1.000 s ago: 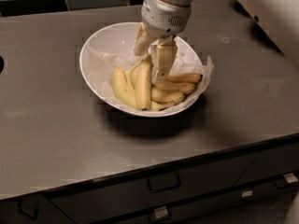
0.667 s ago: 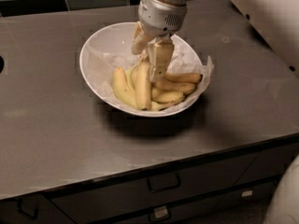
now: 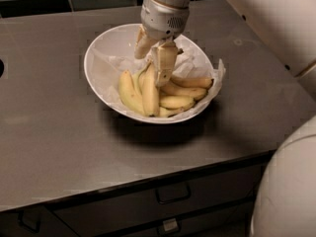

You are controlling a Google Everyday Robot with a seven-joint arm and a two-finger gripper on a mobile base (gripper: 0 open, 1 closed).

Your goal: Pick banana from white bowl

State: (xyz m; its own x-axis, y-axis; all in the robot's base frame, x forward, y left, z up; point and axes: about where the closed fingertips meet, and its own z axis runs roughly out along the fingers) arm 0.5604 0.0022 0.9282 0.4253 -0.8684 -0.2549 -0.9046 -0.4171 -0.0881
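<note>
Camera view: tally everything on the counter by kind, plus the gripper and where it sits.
bananas: 6 visible; more may be hidden under the gripper
white bowl: 1
paper lining: 1
gripper: 1, down inside the white bowl at the bananas
Total: 9

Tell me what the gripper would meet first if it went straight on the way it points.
Probably the banana directly beneath it in the white bowl. The gripper points down into the bunch; depth is unclear, so it may already touch.
</note>
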